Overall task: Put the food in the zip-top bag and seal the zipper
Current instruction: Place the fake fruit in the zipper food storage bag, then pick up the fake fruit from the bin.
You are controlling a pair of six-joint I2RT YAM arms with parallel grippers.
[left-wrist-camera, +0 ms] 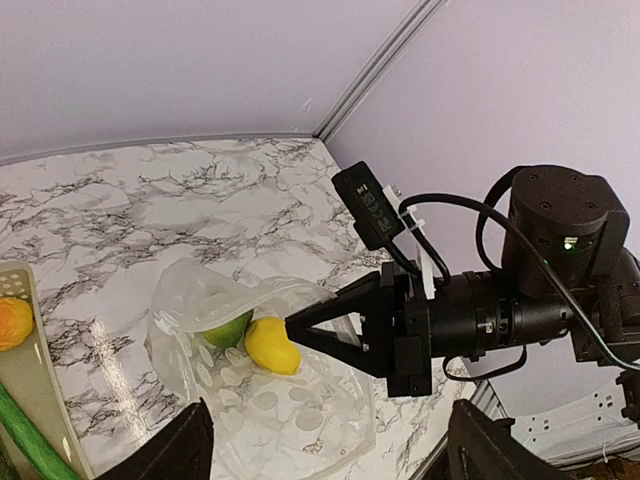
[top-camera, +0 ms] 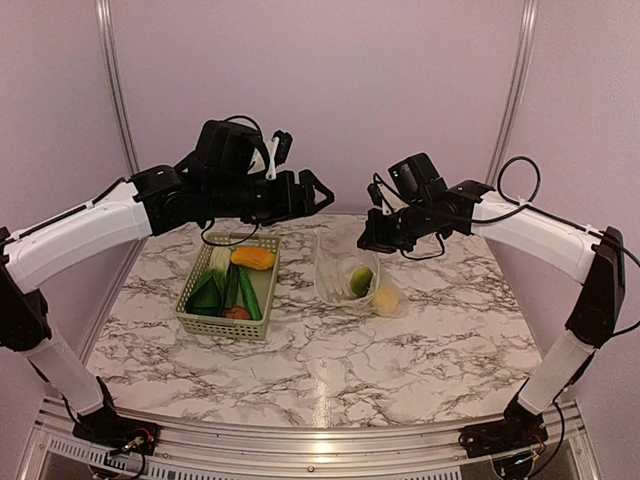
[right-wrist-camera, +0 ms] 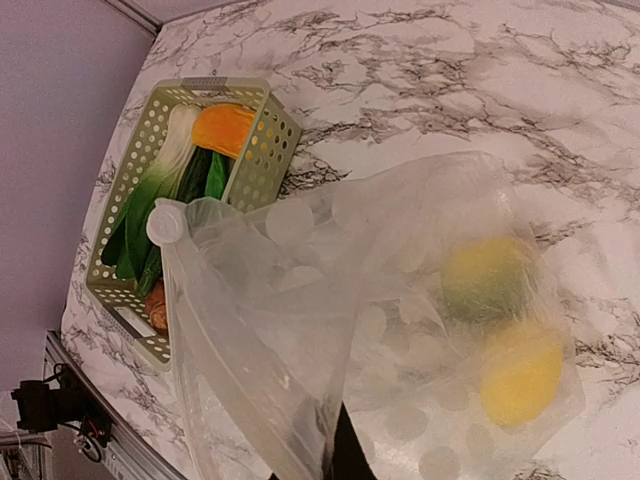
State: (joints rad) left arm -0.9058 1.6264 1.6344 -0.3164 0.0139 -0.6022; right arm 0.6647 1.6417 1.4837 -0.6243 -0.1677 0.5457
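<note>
The zip-top bag [top-camera: 340, 268] lies on the marble right of the basket, mouth lifted. Inside are a yellow lemon [top-camera: 386, 300] and a green round fruit [top-camera: 361, 281]. My right gripper [top-camera: 366, 240] is shut on the bag's upper mouth edge; in its wrist view the zipper [right-wrist-camera: 241, 371] runs past its dark fingertips [right-wrist-camera: 345, 450]. My left gripper [top-camera: 322, 193] is open and empty, high above the table between basket and bag. Its wrist view shows the bag [left-wrist-camera: 270, 405], the lemon [left-wrist-camera: 270, 345] and the right gripper [left-wrist-camera: 298, 328]. Bok choy [top-camera: 216, 266], an orange piece [top-camera: 253, 258], long green pieces [top-camera: 248, 293] and a reddish-brown one [top-camera: 237, 313] lie in the basket.
The pale green lattice basket [top-camera: 192, 320] stands left of centre on the marble table, also seen in the right wrist view [right-wrist-camera: 262, 150]. Purple walls with metal posts close in the back and sides.
</note>
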